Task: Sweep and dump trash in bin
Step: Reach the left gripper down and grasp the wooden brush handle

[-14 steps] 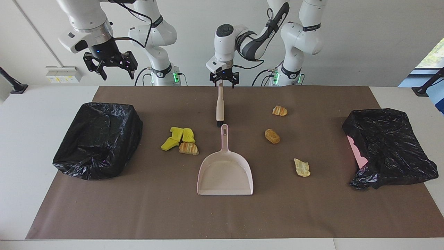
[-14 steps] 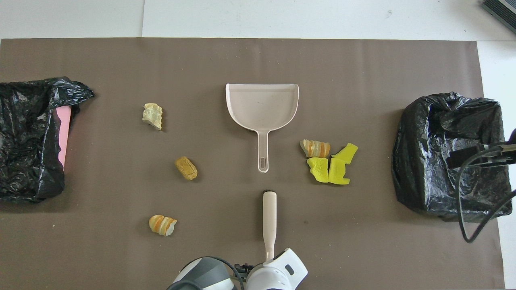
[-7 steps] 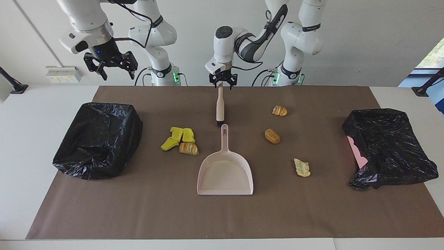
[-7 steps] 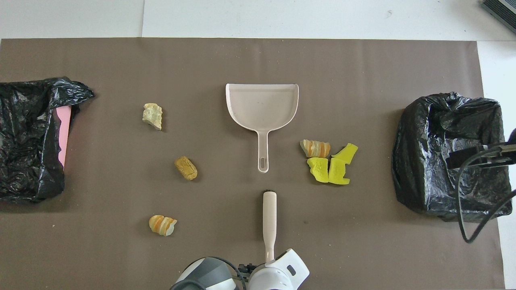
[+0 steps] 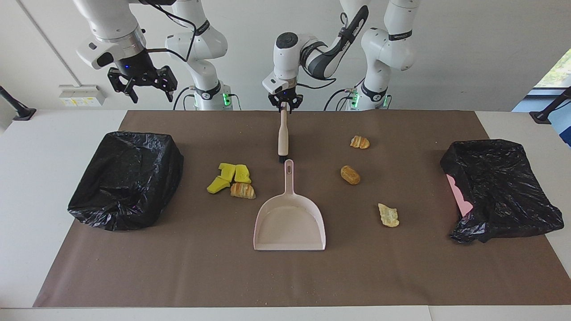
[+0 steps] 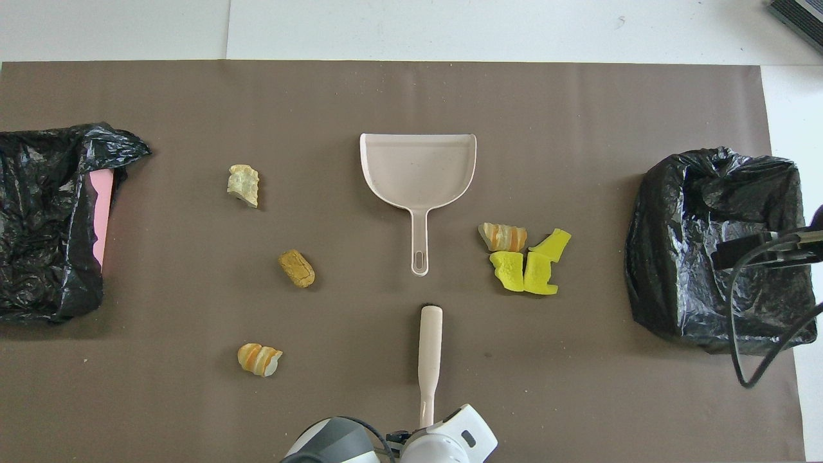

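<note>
The trash lies on the brown mat: three yellow chunks (image 5: 229, 176) (image 6: 527, 267) and a pastry piece (image 5: 243, 191) beside the dustpan handle toward the right arm's end. Three more bread pieces (image 5: 359, 142) (image 5: 350, 174) (image 5: 388, 215) lie toward the left arm's end. A pale pink dustpan (image 5: 290, 223) (image 6: 418, 167) sits mid-mat. A cream brush (image 5: 283, 136) (image 6: 429, 347) lies nearer to the robots, bristles toward the dustpan handle. My left gripper (image 5: 284, 106) is closing on the brush's handle end. My right gripper (image 5: 140, 82) is open, raised above the table's edge near a bin.
A bin lined with a black bag (image 5: 127, 178) (image 6: 714, 257) stands at the right arm's end. Another black-bagged bin (image 5: 499, 187) (image 6: 45, 218), with pink showing at its rim, stands at the left arm's end. Crumbs dot the mat.
My left gripper's fingers have closed in on the brush's handle end. The brush's handle end has shifted slightly. The right arm has barely moved.
</note>
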### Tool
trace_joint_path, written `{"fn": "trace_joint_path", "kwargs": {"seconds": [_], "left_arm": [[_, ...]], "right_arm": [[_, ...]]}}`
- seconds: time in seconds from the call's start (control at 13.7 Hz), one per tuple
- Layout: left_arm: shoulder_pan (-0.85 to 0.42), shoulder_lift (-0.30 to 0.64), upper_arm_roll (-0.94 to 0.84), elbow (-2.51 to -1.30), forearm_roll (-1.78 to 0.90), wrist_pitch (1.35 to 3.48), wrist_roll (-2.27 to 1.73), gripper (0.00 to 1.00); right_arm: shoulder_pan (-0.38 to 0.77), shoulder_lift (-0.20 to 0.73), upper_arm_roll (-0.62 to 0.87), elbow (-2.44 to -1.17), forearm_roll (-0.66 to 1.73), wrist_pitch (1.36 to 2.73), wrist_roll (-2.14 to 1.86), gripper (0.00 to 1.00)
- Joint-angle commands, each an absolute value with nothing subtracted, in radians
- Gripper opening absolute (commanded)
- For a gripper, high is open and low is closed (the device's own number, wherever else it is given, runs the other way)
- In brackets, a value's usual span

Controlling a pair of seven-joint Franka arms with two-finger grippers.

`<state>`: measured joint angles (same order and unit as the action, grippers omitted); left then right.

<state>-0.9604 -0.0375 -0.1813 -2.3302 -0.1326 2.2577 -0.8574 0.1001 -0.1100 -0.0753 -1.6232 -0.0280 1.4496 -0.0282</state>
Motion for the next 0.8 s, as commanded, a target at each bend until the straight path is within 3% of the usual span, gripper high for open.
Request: {"fn": "trace_joint_path", "kwargs": {"seconds": [0.0,0.44,0.73], "left_arm": [[-0.980,-0.043,-0.163,-2.341,-0.147,2.257,-0.862,0.00],[-0.887,-0.124,-0.143,-2.252,-0.111,1.955,-0.816,0.00],[-0.702,-0.239,-0.144,-2.255,-0.100,1.793,-0.576,0.00]], "right_arm": [[0.095,-0.133,-0.072,-1.646,-0.021,1.443,-0.060,1.00],[0.130,-0.126,-0.069,-1.641,0.014,1.480,-0.028,1.00],[0.204,-0.092,-0.061,-1.637,0.018,1.534,0.035,1.00]]}}
